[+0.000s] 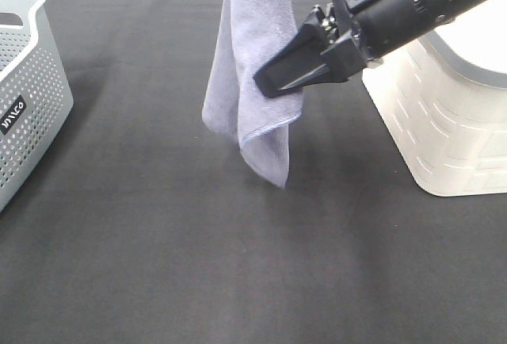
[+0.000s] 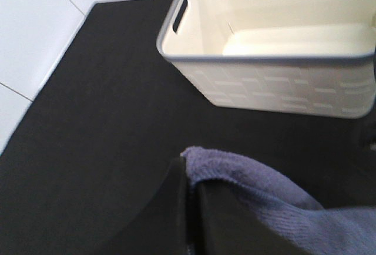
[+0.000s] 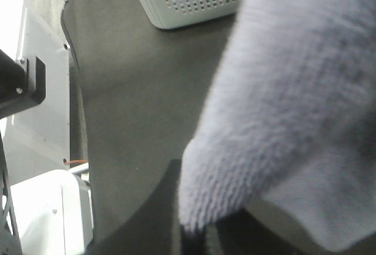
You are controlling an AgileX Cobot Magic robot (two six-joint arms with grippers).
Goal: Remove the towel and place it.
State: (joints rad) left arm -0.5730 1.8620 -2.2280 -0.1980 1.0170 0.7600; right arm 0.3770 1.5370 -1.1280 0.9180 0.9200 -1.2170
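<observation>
Risk: towel point(image 1: 252, 51) hangs above desk point(image 1: 238, 273), top pinched in closed left tool point(image 2: 189, 175); right tool point(image 1: 261, 82) clamped on side fold (thin bite), so tugging apart could slip it free

Black matte tabletop point(image 1: 158, 265), white tiled surface point(image 2: 35, 32) beyond

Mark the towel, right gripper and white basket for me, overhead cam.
towel point(image 1: 245, 66), exterior high view, middle of the hanging fold.
right gripper point(image 1: 268, 82), exterior high view, between the fingertips, at the towel's edge.
white basket point(image 1: 444, 130), exterior high view, its brick-patterned side wall.
</observation>
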